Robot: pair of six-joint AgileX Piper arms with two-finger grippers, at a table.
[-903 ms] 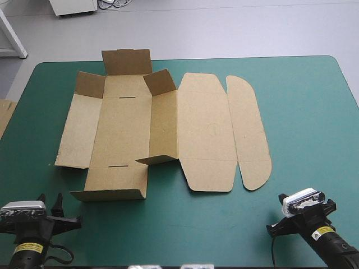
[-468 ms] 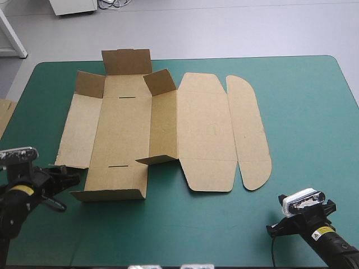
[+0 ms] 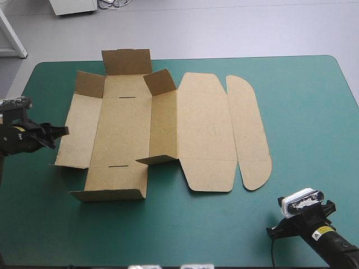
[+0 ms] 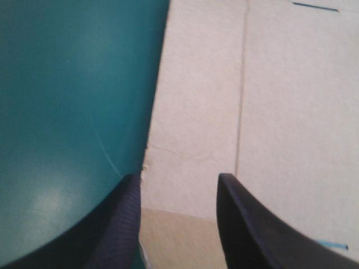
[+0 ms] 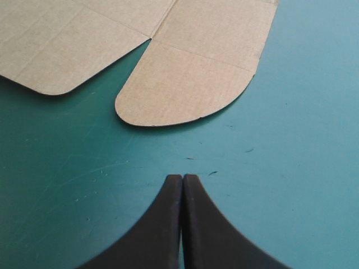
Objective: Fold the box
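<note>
The brown box (image 3: 162,129) lies as a cut sheet in the middle of the teal-green table, its base and lid flat. Several end and corner flaps stand up at its far and near left parts. My left gripper (image 3: 61,130) hovers at the outer edge of the box's left panel (image 4: 196,112). It (image 4: 178,178) is open, one finger over the cover and the other over the board. My right gripper (image 3: 275,228) rests near the table's front right, shut (image 5: 183,178) and empty. The lid's rounded flap (image 5: 185,84) lies a short way ahead of it.
An edge of more brown board (image 3: 4,112) shows at the table's left edge. Bare teal-green cover (image 3: 314,112) stretches to the right of the box and along the front.
My left gripper has travelled from the front left corner away from the front edge, up to the box's left panel. The right arm and the box have not moved.
</note>
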